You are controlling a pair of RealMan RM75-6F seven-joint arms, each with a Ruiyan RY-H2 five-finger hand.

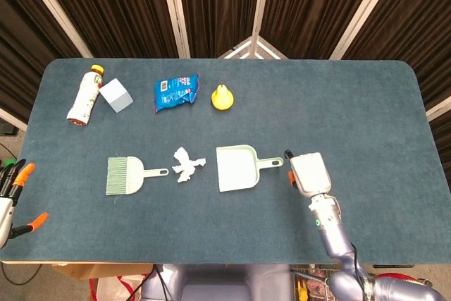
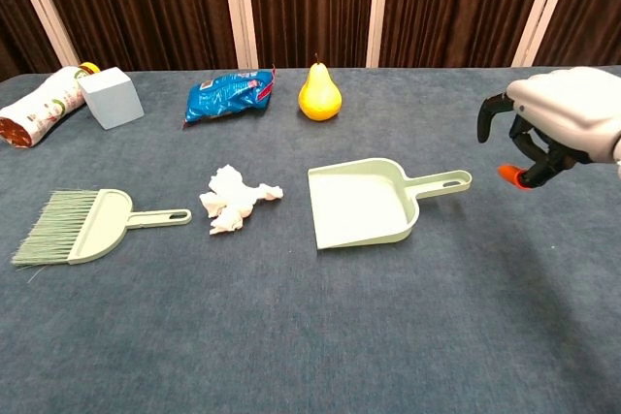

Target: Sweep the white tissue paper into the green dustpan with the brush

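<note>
Head view: steep overhead, whole table (image 1: 352, 103). Chest view: low, forward-facing, nearer; shares table's middle.

Lab setup, blue felt table (image 1: 338, 103), dark curtains (image 1: 211, 5)

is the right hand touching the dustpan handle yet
No, in the chest view the right hand hangs in the air just right of the dustpan handle, with a gap between them.
</note>
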